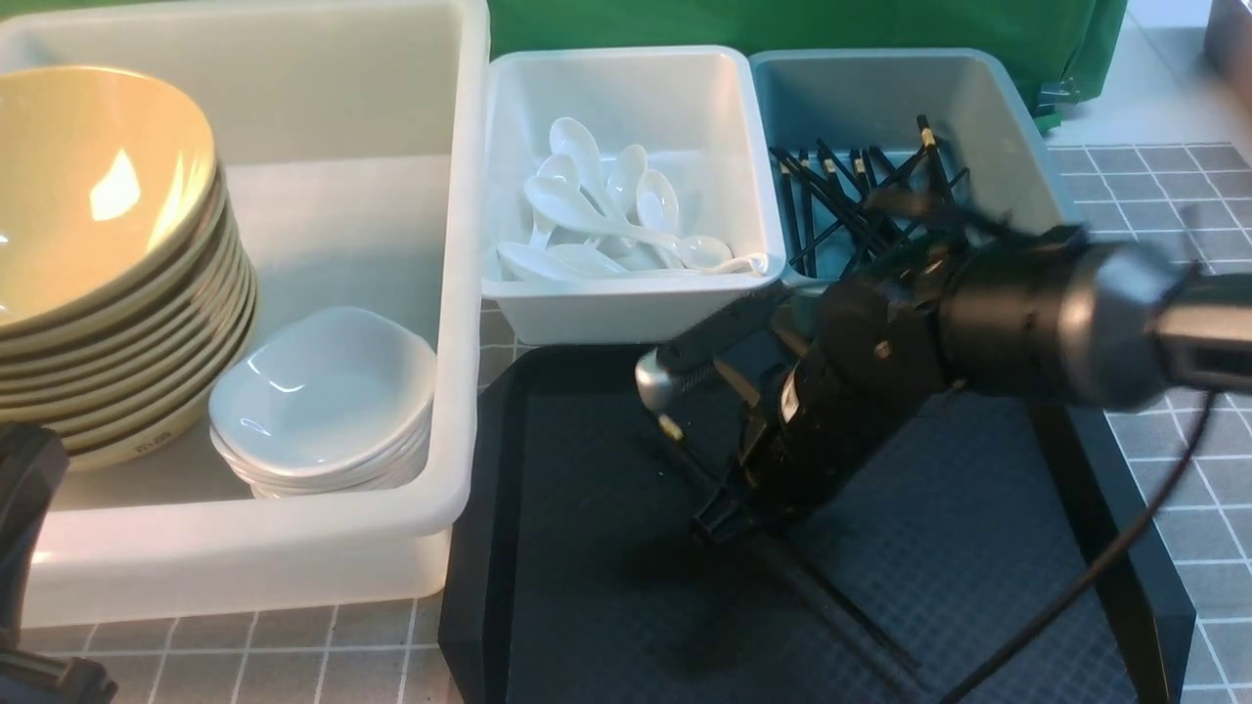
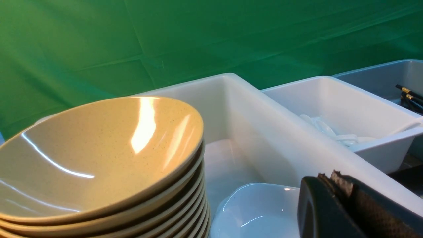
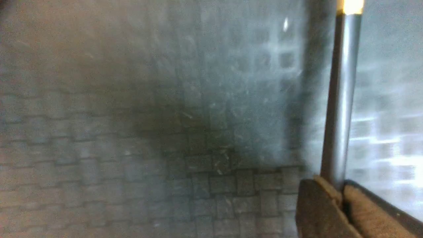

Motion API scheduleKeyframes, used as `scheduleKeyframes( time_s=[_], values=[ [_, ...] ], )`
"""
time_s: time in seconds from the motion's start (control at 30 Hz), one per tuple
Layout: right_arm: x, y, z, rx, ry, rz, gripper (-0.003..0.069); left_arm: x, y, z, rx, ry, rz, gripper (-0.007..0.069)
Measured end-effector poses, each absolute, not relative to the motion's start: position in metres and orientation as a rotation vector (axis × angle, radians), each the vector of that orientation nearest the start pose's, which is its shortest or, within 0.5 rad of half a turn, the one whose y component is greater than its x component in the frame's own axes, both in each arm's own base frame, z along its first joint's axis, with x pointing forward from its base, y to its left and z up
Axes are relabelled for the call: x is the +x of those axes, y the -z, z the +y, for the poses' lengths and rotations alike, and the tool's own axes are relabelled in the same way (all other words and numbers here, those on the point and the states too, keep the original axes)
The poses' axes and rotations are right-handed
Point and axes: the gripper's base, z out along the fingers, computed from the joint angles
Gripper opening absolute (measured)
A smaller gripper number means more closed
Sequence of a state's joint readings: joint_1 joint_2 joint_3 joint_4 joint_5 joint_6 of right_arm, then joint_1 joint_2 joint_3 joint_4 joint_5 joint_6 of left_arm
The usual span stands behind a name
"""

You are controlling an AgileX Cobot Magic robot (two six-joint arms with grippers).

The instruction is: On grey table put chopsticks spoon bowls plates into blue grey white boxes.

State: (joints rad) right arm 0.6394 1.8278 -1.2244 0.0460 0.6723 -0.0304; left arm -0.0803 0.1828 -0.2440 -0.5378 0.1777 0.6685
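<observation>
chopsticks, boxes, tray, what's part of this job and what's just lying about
Part of the job:
- chopstick in the right tool
- chopsticks, blue-grey box
- spoons, white box
- bowls, plates, large tub
- grey table

Not named in it:
- black tray
- green cloth

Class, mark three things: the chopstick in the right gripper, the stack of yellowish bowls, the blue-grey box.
Chopstick [image 3: 341, 89]: right wrist view, on its shaft.
Yellowish bowls [image 1: 98, 196]: front view, top bowl's inside.
Blue-grey box [image 1: 880, 73]: front view, far wall.
</observation>
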Motion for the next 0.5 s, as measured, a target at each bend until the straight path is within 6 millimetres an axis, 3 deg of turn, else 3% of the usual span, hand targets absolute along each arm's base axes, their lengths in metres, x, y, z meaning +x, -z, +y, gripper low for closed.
scheduleKeyframes(
  time_s=[0.17,0.3,0.33,0.37,0.43,0.47,0.5],
  values=[
    [0.281,-0.259,0.212,-0.892,-0.245,2.466,0.0078,0.064,-0.27,-0.014,0.245,0.029,1.561,-0.0008],
    [0.278,-0.294,0.202,-0.889,-0.219,2.294,0.0078,0.064,-0.27,-0.014,0.245,0.029,1.561,-0.0008],
    [0.279,-0.313,0.193,-0.857,-0.199,2.179,0.0078,0.064,-0.27,-0.014,0.245,0.029,1.561,-0.0008],
    [0.281,-0.317,0.192,-0.851,-0.192,2.142,0.0078,0.064,-0.27,-0.014,0.245,0.029,1.561,-0.0008],
    [0.295,-0.353,0.174,-0.729,-0.167,1.853,0.0078,0.064,-0.27,-0.014,0.245,0.029,1.561,-0.0008],
    [0.297,-0.355,0.173,-0.718,-0.166,1.831,0.0078,0.064,-0.27,-0.014,0.245,0.029,1.561,-0.0008],
    [0.311,-0.372,0.163,-0.629,-0.167,1.633,0.0078,0.064,-0.27,-0.014,0.245,0.029,1.561,-0.0008]
  ],
)
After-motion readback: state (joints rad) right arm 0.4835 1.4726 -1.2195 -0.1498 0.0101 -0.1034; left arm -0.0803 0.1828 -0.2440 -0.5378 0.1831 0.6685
